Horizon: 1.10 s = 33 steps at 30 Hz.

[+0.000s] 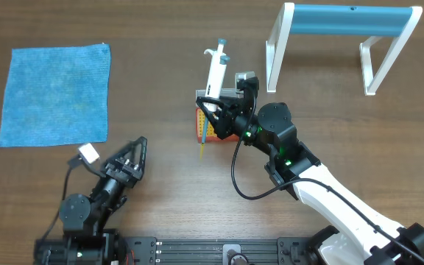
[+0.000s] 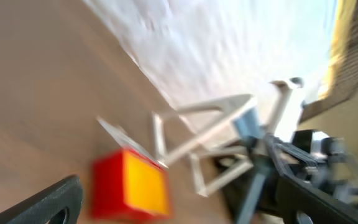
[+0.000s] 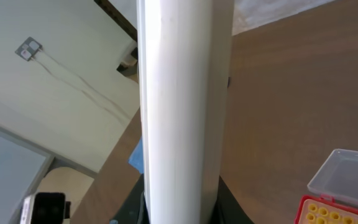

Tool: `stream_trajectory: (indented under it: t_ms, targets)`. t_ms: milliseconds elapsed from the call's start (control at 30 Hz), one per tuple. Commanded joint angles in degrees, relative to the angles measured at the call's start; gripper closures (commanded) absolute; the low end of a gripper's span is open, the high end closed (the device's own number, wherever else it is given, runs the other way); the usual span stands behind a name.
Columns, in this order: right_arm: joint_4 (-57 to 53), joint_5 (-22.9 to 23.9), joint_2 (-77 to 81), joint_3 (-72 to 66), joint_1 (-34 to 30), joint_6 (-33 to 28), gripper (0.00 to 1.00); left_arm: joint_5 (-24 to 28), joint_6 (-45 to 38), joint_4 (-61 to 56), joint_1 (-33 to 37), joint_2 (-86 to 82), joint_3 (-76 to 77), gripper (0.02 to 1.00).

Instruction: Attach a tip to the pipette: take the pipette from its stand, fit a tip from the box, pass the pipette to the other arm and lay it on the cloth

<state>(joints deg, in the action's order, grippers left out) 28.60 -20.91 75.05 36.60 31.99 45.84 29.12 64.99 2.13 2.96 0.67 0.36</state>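
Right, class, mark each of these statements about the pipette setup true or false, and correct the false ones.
1. The right gripper is shut on the pipette. True.
2. The pipette hangs on the stand. False: it is away from the stand, held in the right gripper.
3. The tip box sits on the cloth. False: it stands on the bare table by the right gripper, well apart from the cloth.
4. The left gripper is open and holds nothing. True.
5. The cloth lies flat on the left arm's side of the table. True.
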Motion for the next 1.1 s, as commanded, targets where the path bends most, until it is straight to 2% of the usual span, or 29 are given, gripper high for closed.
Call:
stream_trajectory:
  t_ms: [33, 133, 333, 400, 533, 633, 767, 900, 933, 1000, 1100]
  targets:
    - [-0.37, -1.53, -0.87, 1.14, -0.17, 4.0, 0.921, 3.56, 14.12, -0.26, 0.02, -0.31, -0.04, 0.02]
    - [-2.73, -5.46, -0.85, 1.14, -0.17, 3.82, 0.921, 0.17, 17.46, -2.08, 0.04, 0.07, -0.04, 0.02]
    - [-4.48, -8.41, -0.85, 1.14, -0.17, 3.82, 0.921, -5.84, 19.89, -21.46, 0.02, 8.11, -0.02, 0.018]
    - [-4.5, -8.37, -0.85, 1.14, -0.2, 3.8, 0.921, -5.73, 20.33, -27.02, 0.02, 13.86, 0.17, 0.018]
    - [-4.33, -8.39, -0.83, 1.14, -0.17, 3.82, 0.919, -2.29, 20.02, -34.25, 0.02, 29.05, 5.27, 0.02]
    - [-4.33, -8.41, -0.83, 1.14, -0.17, 3.82, 0.921, 4.31, 16.44, -39.41, 0.02, 43.74, 14.25, 0.02]
    - [-4.31, -8.74, -0.85, 1.14, -0.17, 3.85, 0.921, 23.34, 13.29, -45.24, 0.0, 63.65, 29.27, 0.02]
    - [-2.19, -11.85, -0.85, 1.14, -0.17, 3.85, 0.921, 47.93, 11.21, -49.51, -0.04, 79.8, 40.83, 0.02]
    - [-1.44, -12.48, -0.85, 1.14, -0.17, 3.85, 0.919, 51.87, 11.23, -50.49, -0.11, 82.36, 42.56, 0.023]
    - [-0.74, -13.07, -0.85, 1.14, -0.17, 3.87, 0.921, 56.59, 11.23, -50.9, -0.59, 85.7, 44.78, 0.023]
    - [-0.63, -13.25, -0.85, 1.14, -0.17, 3.87, 0.921, 59.23, 11.19, -51.06, -1.97, 87.82, 45.79, 0.023]
